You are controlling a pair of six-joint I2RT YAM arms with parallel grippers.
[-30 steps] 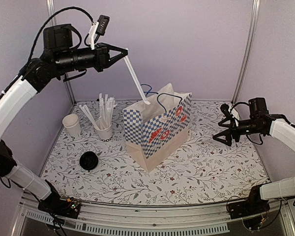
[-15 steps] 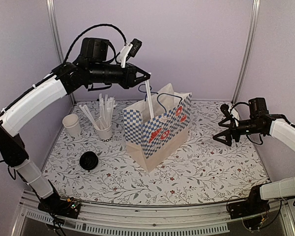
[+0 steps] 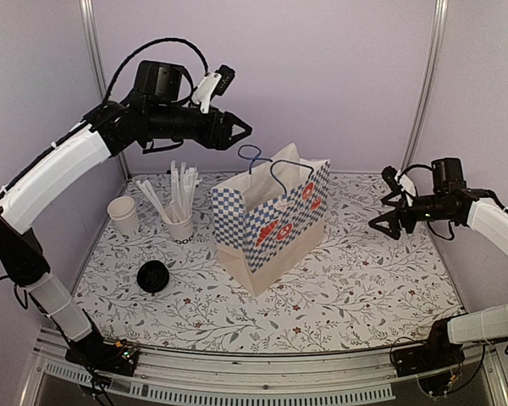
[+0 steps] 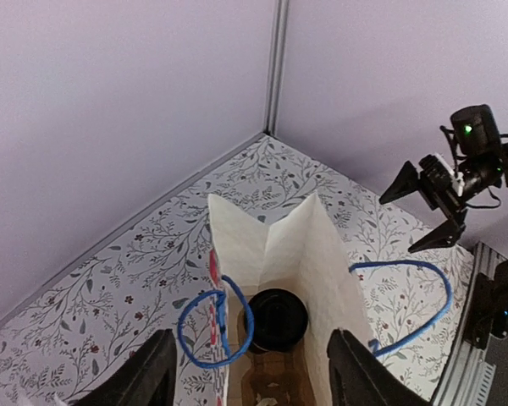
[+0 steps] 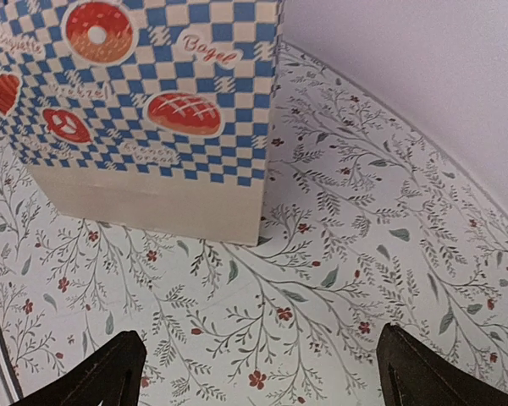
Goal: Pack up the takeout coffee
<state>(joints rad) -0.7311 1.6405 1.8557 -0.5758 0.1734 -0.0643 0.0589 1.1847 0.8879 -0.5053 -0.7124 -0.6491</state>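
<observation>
Left gripper [image 3: 240,135] hangs above the mouth of the checkered bag [image 3: 271,220], upper centre of the overhead view. Its jaws are parted and hold nothing, a position suited to dropping items straight in. The coffee cup [image 4: 277,318], black lid on, stands upright on the bag's floor, seen through the open top in the left wrist view; judged packed. Right gripper [image 3: 379,199] sits wide open and empty at the right edge, well apart from the bag, presumably parked clear. The bag stands unaided on the desk [image 3: 347,288].
</observation>
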